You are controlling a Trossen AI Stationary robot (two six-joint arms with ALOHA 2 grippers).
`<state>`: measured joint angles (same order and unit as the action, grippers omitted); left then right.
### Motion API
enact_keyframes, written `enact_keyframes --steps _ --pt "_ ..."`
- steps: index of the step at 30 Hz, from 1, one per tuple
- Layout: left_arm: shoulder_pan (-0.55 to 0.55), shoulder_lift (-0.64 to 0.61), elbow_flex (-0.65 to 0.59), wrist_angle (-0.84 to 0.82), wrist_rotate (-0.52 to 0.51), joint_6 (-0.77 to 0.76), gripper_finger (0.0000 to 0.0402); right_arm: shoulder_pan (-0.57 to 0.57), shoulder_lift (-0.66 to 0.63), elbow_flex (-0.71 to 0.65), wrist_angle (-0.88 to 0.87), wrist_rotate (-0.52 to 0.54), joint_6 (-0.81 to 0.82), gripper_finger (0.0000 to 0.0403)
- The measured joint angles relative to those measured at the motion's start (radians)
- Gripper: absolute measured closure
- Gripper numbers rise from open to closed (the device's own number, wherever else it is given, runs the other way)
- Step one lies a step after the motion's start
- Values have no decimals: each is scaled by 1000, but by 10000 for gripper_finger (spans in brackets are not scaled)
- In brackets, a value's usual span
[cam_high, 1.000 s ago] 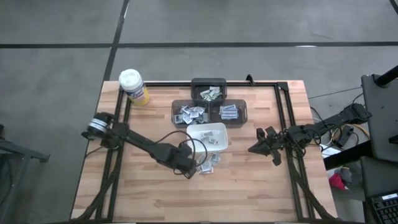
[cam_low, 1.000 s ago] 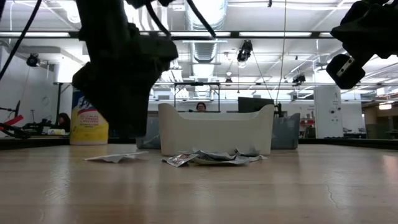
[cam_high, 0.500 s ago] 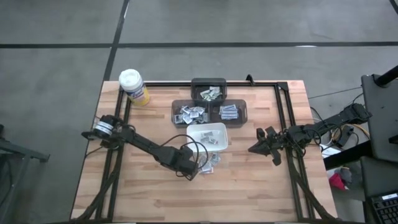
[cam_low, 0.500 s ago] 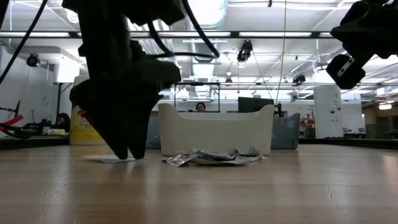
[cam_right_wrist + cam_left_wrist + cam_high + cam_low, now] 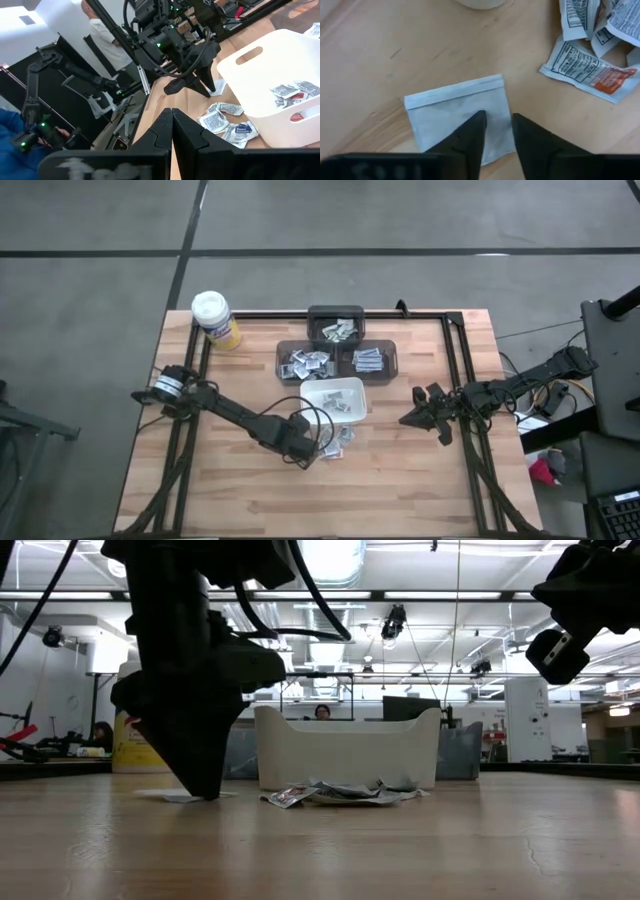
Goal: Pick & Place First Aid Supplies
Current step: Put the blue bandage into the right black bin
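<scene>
Two dark arms were over the light wooden table (image 5: 400, 480). Left gripper (image 5: 496, 131) was down at the tabletop just in front of the white rectangular plastic dish (image 5: 335, 400), its fingertips (image 5: 476, 124) on a plain pale grey flat packet (image 5: 457, 112) lying flat on the wood; fingers stood a little apart with a narrow gap, both tips pressed on the packet's surface, packet not lifted, so whether it was truly gripped could not be told. In the low view the same gripper (image 5: 205, 790) touched the table at that packet (image 5: 180, 797). Several more small white and grey printed packets (image 5: 338, 442) lay in a loose heap just beside the dish's front edge, near the left gripper; one had an orange-red band (image 5: 592, 67). More packets sat inside the white dish (image 5: 292, 95) and in three dark clear bins (image 5: 338, 350) behind it. Yellow canister with white lid (image 5: 214, 318) stood at the far left corner of the table. Right gripper (image 5: 408, 420) hung above the table's right side, well apart from the dish, fingers pressed together, holding nothing. Person in a white top (image 5: 107, 37) stood beyond the table.
</scene>
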<state>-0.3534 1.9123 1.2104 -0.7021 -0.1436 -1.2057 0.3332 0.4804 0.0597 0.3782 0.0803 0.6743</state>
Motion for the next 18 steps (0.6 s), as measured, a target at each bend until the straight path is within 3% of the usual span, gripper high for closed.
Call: enact_keyframes --steps 11,18 --pt "-1 0 -2 -1 -12 54 391 0 0 0 0 0 0 394" --pt "-1 -21 5 -8 -21 69 400 0 0 0 -2 0 0 394"
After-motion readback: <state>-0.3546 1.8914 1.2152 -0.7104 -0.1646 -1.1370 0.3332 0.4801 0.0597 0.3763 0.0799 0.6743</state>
